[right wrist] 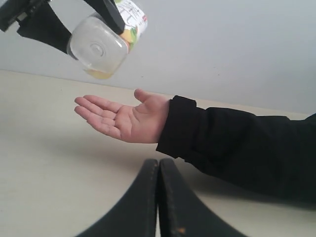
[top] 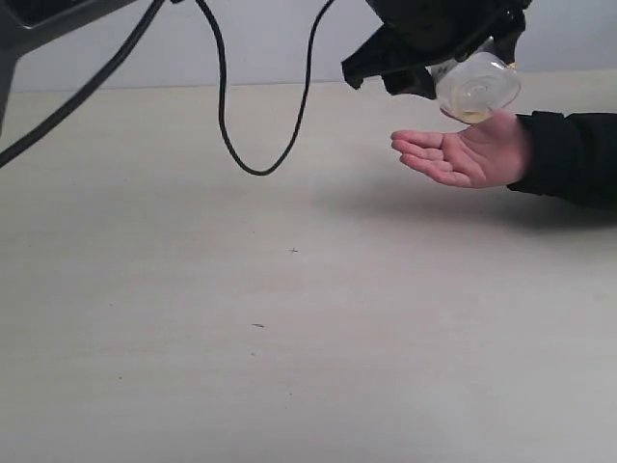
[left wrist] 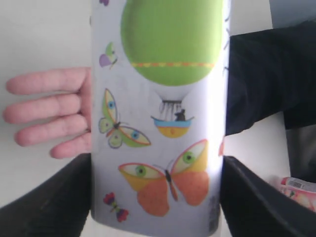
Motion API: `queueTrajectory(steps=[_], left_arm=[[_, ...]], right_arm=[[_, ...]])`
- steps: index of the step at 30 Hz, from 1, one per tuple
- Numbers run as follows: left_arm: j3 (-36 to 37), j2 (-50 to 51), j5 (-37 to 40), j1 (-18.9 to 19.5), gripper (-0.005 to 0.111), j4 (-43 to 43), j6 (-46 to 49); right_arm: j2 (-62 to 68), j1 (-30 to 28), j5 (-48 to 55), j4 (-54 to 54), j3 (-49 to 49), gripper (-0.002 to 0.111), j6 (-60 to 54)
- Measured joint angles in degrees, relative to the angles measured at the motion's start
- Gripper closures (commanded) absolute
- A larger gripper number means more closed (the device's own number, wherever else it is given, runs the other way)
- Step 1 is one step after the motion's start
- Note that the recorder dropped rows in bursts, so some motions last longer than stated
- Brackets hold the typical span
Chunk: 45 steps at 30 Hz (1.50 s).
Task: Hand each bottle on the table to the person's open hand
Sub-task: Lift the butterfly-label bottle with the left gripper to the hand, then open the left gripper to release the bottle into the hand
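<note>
A clear bottle (top: 477, 89) with a green-spotted butterfly label (left wrist: 158, 113) hangs tilted just above the person's open hand (top: 463, 154), its base towards the exterior camera. My left gripper (top: 424, 58) has reached across to the right and is shut on the bottle, with a black finger (left wrist: 49, 207) on each side. The hand (left wrist: 49, 113) lies palm up below the bottle (right wrist: 101, 42). My right gripper (right wrist: 159, 165) is shut and empty, well above the table (top: 289, 338), near the hand (right wrist: 126, 118). No other bottle stands on the table in the exterior view.
A black cable (top: 231, 135) loops down over the far side of the table. The person's black sleeve (top: 569, 154) reaches in from the right edge. A pink and white object (left wrist: 298, 190) shows partly beside the sleeve in the left wrist view.
</note>
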Motion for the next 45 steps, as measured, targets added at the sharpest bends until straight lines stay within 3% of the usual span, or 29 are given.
queueTrajectory(steps=[6, 15, 17, 22, 25, 37, 45], left_arm=[[0.00, 4.73, -4.92, -0.40, 0.107, -7.25, -1.22], [0.00, 7.55, -5.61, -0.40, 0.106, -7.99, -2.51], [0.00, 8.57, -5.86, -0.40, 0.098, -8.24, -2.58], [0.00, 10.03, -6.88, -0.40, 0.063, -12.08, -2.58], [0.00, 10.02, -7.09, -0.40, 0.051, -12.55, -2.58], [0.00, 10.02, -7.56, -0.40, 0.024, -12.92, -2.36], [0.00, 10.05, -7.56, -0.40, 0.023, -13.05, -1.23]], right_arm=[[0.00, 0.00, 0.00, 0.00, 0.00, 0.108, 0.00], [0.00, 0.00, 0.00, 0.00, 0.00, 0.108, 0.00], [0.00, 0.00, 0.00, 0.00, 0.00, 0.108, 0.00], [0.00, 0.00, 0.00, 0.00, 0.00, 0.108, 0.00], [0.00, 0.00, 0.00, 0.00, 0.00, 0.108, 0.00], [0.00, 0.00, 0.00, 0.00, 0.00, 0.108, 0.00], [0.00, 0.00, 0.00, 0.00, 0.00, 0.108, 0.00]])
